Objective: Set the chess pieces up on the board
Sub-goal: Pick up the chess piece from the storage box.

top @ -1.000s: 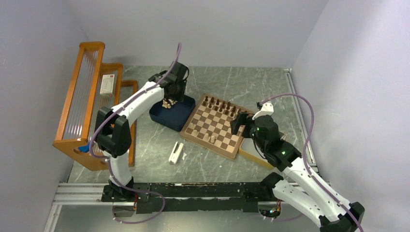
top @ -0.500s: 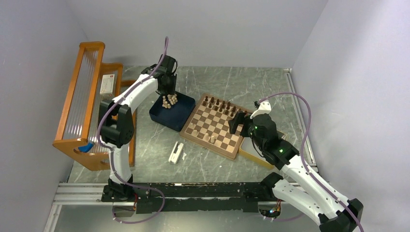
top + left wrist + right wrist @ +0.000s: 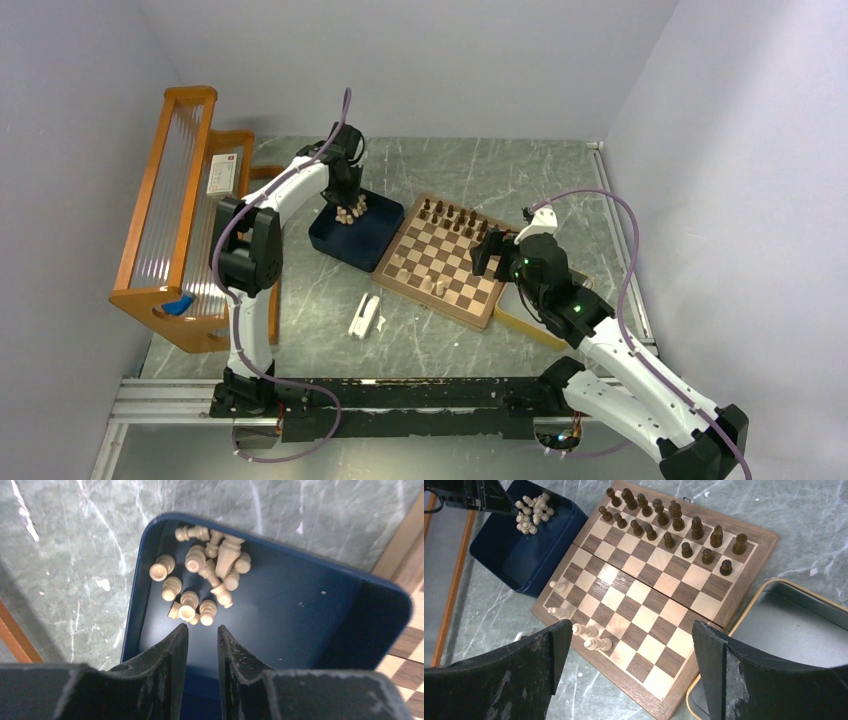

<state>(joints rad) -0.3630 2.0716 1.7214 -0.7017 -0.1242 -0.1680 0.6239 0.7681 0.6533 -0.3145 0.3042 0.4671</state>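
Chess pieces (image 3: 195, 558) of turned wood crowd blue tray (image 3: 300, 625).

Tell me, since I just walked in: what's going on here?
Two robot arms are setting up a chess board. The dark pieces stand in two rows on its far side; only four pale pieces are on the near side. The left gripper hovers over the blue tray of loose pale pieces, fingers slightly apart, holding nothing. The right gripper hangs wide open above the board.
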